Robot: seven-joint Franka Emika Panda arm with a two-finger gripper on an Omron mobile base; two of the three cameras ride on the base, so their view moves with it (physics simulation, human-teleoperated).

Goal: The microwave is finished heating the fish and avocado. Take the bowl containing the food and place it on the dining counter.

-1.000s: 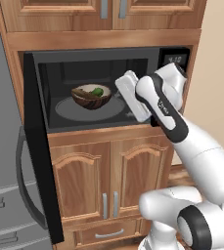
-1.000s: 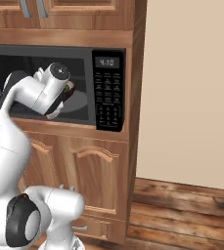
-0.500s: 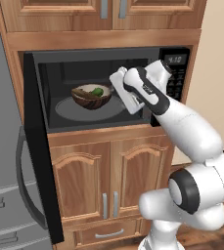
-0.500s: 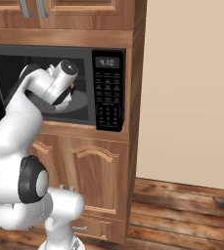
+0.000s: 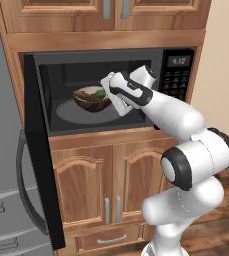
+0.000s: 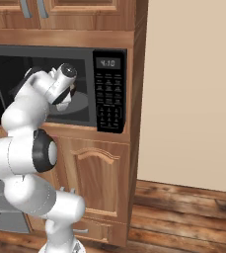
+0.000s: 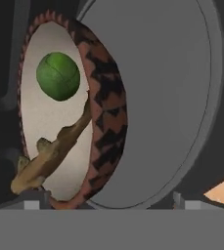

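The microwave (image 5: 178,75) stands open, its door (image 5: 38,150) swung out to the left. Inside, the brown bowl (image 5: 92,99) sits on the grey turntable (image 5: 71,114). In the hand view the bowl (image 7: 106,112) holds the green avocado (image 7: 58,76) and the brownish fish (image 7: 50,156). My gripper (image 5: 107,91) is inside the cavity at the bowl's right rim. It is open (image 7: 108,200): one tip is on the bowl's inner side, the other over the turntable (image 7: 172,97), and neither touches the bowl. The dining counter is out of view.
The grey refrigerator (image 5: 1,150) stands left of the open door. Wooden cabinet doors (image 5: 106,185) lie below the microwave and more above it. The keypad (image 6: 108,94) and a cabinet side panel bound the cavity on the right, with a beige wall (image 6: 193,99) beyond.
The hand has moved left and deeper into the microwave, up to the bowl's rim. The jaws stay wide open, and the bowl has not moved.
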